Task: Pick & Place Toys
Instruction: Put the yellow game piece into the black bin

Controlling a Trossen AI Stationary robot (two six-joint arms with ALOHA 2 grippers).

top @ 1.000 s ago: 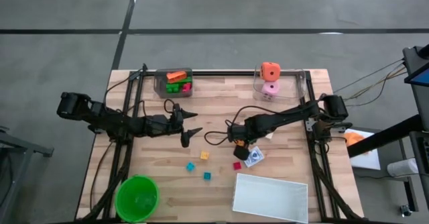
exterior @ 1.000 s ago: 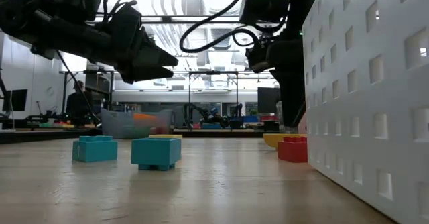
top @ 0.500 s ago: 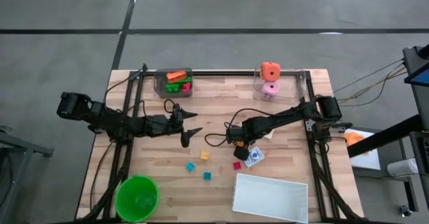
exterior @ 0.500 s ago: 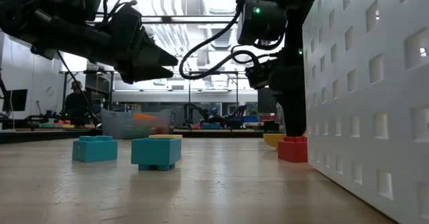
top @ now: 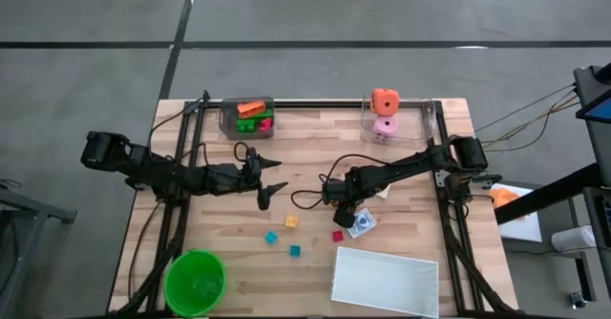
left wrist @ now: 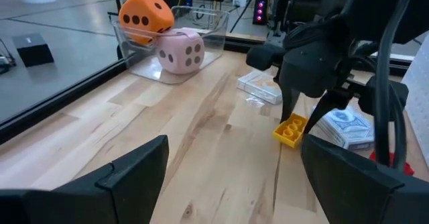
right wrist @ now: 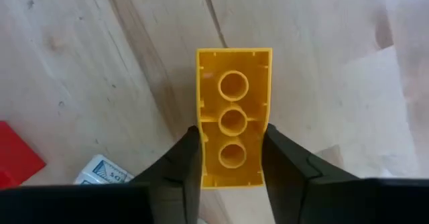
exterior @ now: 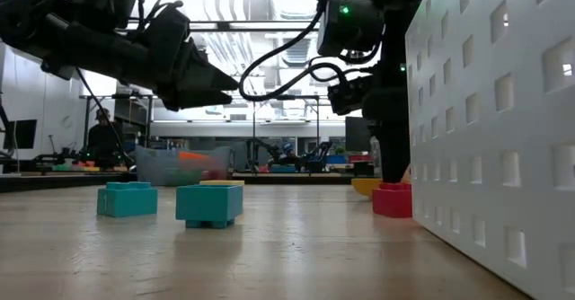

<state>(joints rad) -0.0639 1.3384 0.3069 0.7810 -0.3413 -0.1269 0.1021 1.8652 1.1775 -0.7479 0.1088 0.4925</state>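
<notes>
Contact! We are watching the right gripper (right wrist: 231, 167), which a second ago was hanging wide apart above the toys, now sitting low on the worktop (top: 315, 157) with its jaws pinching the yellow brick (right wrist: 232, 117) by its long sides. We are judging that the pick is secured and the lift comes next. The brick is lying upside down near the worktop's middle, hard glossy plastic with three round hollow tubes showing. Just beside it we are seeing a small red cube (top: 337, 235) and a printed card pack (top: 362, 225). The left gripper (top: 270, 175) is waiting over the left half, jaws spread as before.
</notes>
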